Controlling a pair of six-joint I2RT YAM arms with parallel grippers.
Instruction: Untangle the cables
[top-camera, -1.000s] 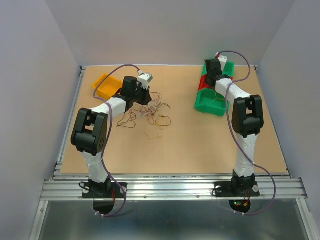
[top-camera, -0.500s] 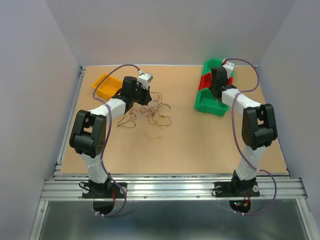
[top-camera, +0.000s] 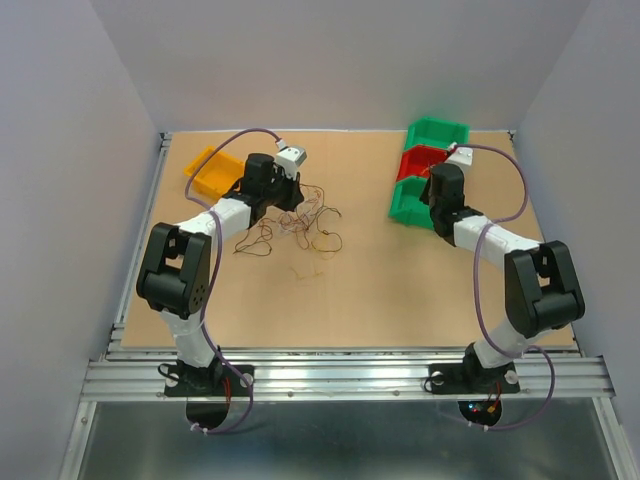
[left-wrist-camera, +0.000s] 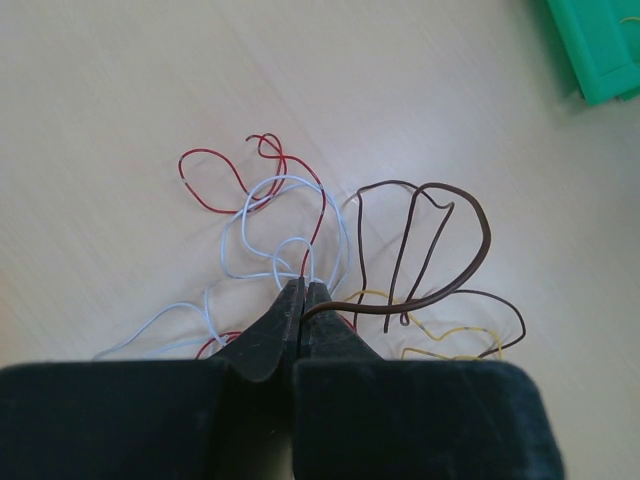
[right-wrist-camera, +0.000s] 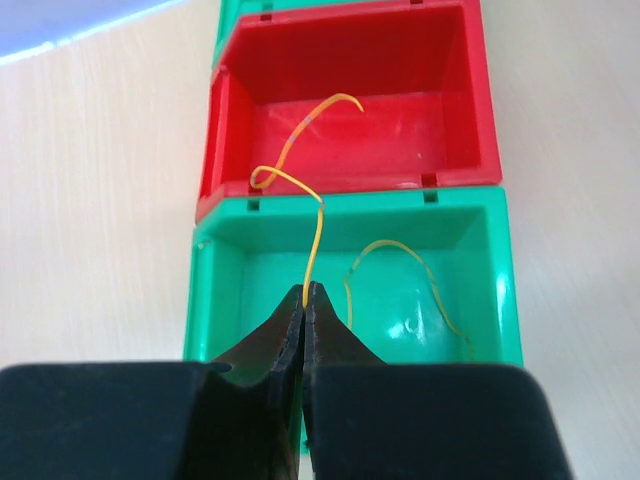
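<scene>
A tangle of thin wires (top-camera: 300, 222) lies on the table at centre left: red (left-wrist-camera: 215, 170), pale blue (left-wrist-camera: 258, 222), dark brown (left-wrist-camera: 440, 250) and yellow (left-wrist-camera: 450, 335). My left gripper (left-wrist-camera: 303, 290) sits over the tangle, jaws shut on the dark brown wire. My right gripper (right-wrist-camera: 309, 292) is shut on a yellow wire (right-wrist-camera: 312, 240) that rises and curls over the red bin (right-wrist-camera: 350, 110). It hovers above the near green bin (right-wrist-camera: 350, 290), where another yellow wire (right-wrist-camera: 400, 270) lies.
A row of bins stands at the back right: green (top-camera: 437, 131), red (top-camera: 415, 163), green (top-camera: 408, 206). A yellow bin (top-camera: 210, 172) sits at the back left. A loose wire piece (top-camera: 305, 271) lies nearer the front.
My right arm has drawn back toward the near side, from over the far bins to the near green bin, and risen. The left gripper has stayed on the tangle.
</scene>
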